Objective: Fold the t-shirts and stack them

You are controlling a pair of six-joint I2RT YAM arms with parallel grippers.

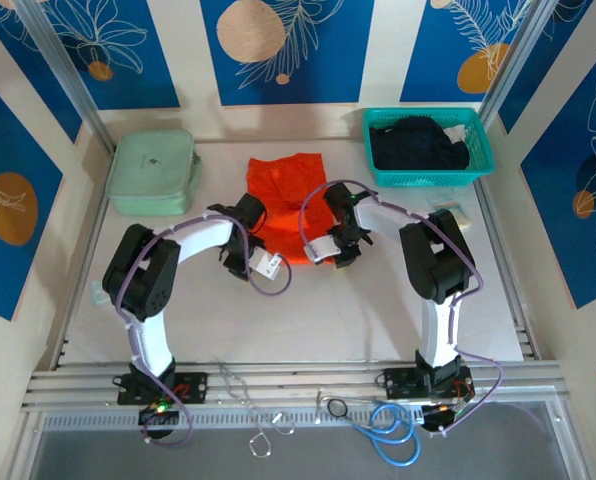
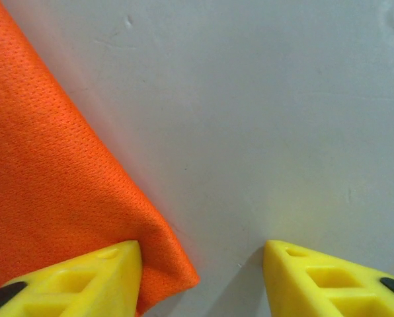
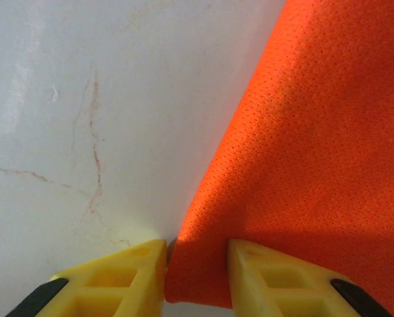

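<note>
Fabric check: orange t-shirt (image 1: 283, 195) lies mid-table between both arms; black t-shirt (image 1: 418, 145) sits in teal basket (image 1: 426, 113); right gripper (image 3: 197, 277) is closing on the orange edge between its fingers; left gripper (image 2: 203, 277) stands released, jaws apart, shirt corner beside one finger.
</note>
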